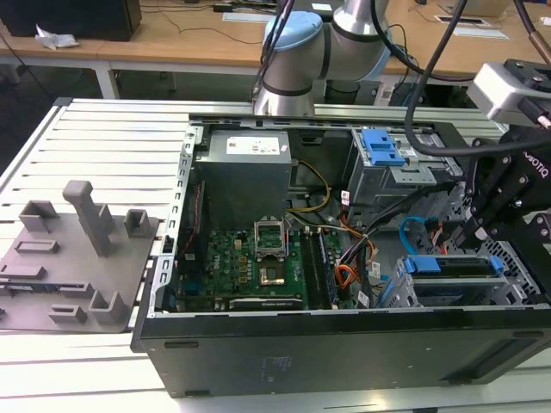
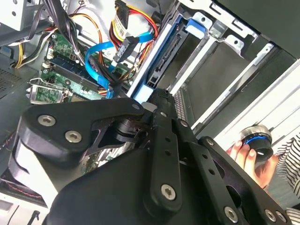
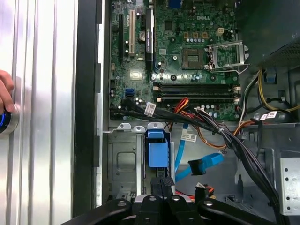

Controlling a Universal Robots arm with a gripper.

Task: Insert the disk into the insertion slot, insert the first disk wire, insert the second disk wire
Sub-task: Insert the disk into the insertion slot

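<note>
The disk sits in the insertion slot point(image 3: 123, 161), a silver sheet-metal cage at the case's front corner, with its bright blue carrier point(image 3: 158, 151) showing at the end. In the exterior view the disk point(image 1: 449, 266) lies in that cage point(image 1: 392, 297). My gripper point(image 3: 162, 183) is shut, fingertips close behind the carrier's end. The second disk wire point(image 3: 212, 161), a light-blue cable, loops loose beside the slot with its dark plug free. The first disk wire point(image 2: 140, 18), orange, red and black strands, hangs beside the blue loop point(image 2: 100, 50).
A grey cage with a blue latch point(image 1: 384, 149) stands behind the slot. The motherboard point(image 1: 245, 258) and black cable bundles point(image 3: 234, 140) fill the case's middle. A person's hand point(image 2: 243, 157) rests on a round knob outside the case. A grey fixture plate point(image 1: 73, 258) lies at the exterior view's left.
</note>
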